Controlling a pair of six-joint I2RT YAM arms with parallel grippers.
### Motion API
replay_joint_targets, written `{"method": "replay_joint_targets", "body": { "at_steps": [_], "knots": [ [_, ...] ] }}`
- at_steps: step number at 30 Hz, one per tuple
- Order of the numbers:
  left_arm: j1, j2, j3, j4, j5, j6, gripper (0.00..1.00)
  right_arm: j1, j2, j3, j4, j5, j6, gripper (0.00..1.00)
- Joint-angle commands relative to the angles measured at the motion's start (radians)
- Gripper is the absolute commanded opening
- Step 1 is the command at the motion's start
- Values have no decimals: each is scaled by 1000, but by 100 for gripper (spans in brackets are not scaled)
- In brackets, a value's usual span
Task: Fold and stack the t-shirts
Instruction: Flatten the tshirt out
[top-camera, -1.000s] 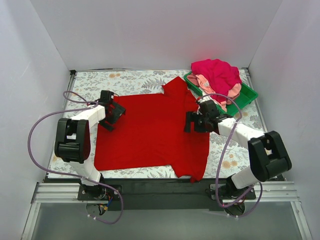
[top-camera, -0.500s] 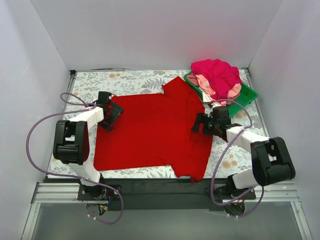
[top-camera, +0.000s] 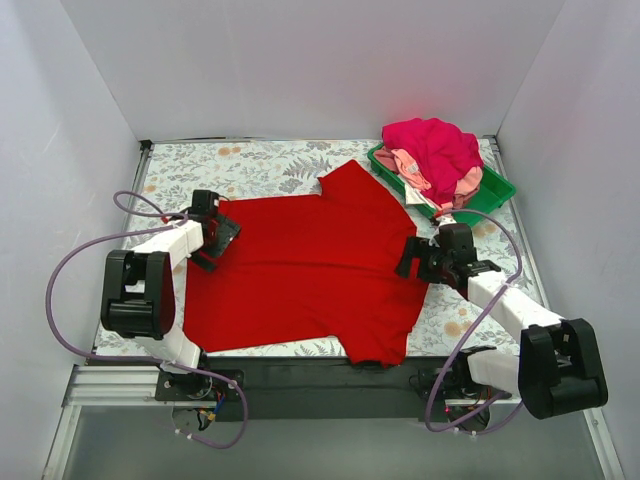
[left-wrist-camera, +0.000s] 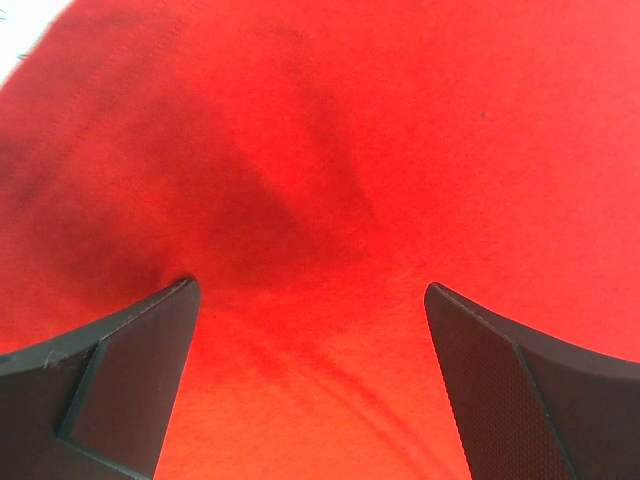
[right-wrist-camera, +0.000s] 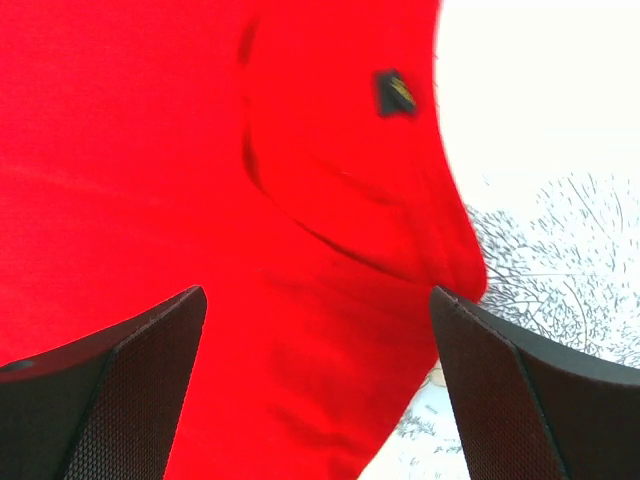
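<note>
A large bright red t-shirt (top-camera: 305, 265) lies spread flat on the floral tablecloth. My left gripper (top-camera: 222, 243) sits low over its left edge, jaws open with red cloth (left-wrist-camera: 320, 250) between and below them. My right gripper (top-camera: 408, 262) sits over the shirt's right edge, jaws open above the red cloth (right-wrist-camera: 250, 200), where a small dark label (right-wrist-camera: 395, 92) shows near that edge. A magenta shirt (top-camera: 435, 145) and a light pink one (top-camera: 410, 165) are piled in the green tray (top-camera: 495, 195).
The green tray stands at the back right corner. White walls close in the table on three sides. Floral cloth (top-camera: 260, 160) shows behind the shirt and to its right (top-camera: 470, 320). Purple cables loop beside both arms.
Both grippers have moved outward and nearer: the left to the shirt's left edge, the right to its right edge. The shirt has shifted slightly toward the front.
</note>
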Motion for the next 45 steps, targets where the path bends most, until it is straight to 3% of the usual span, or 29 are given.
{"method": "replay_joint_targets", "body": {
  "at_steps": [1, 8, 20, 28, 32, 36, 45],
  "knots": [
    [11, -58, 39, -60, -43, 70, 96, -5, -42, 119, -24, -80, -69, 98],
    [11, -23, 188, -69, -53, 108, 96, 84, 70, 288, -4, -117, -143, 98],
    [67, 352, 515, -47, 5, 199, 96, 158, 665, 828, -12, -83, -203, 98],
    [72, 512, 634, -56, 11, 205, 96, 156, 960, 1136, -44, -89, -236, 98],
    [127, 566, 683, -70, 17, 203, 96, 156, 1143, 1315, -95, -50, -272, 98],
    [144, 604, 730, -76, 20, 206, 96, 156, 1317, 1606, -202, -37, -276, 98],
    [156, 742, 915, -95, 51, 251, 96, 146, 1464, 1762, -137, -30, -224, 98]
  ]
}}
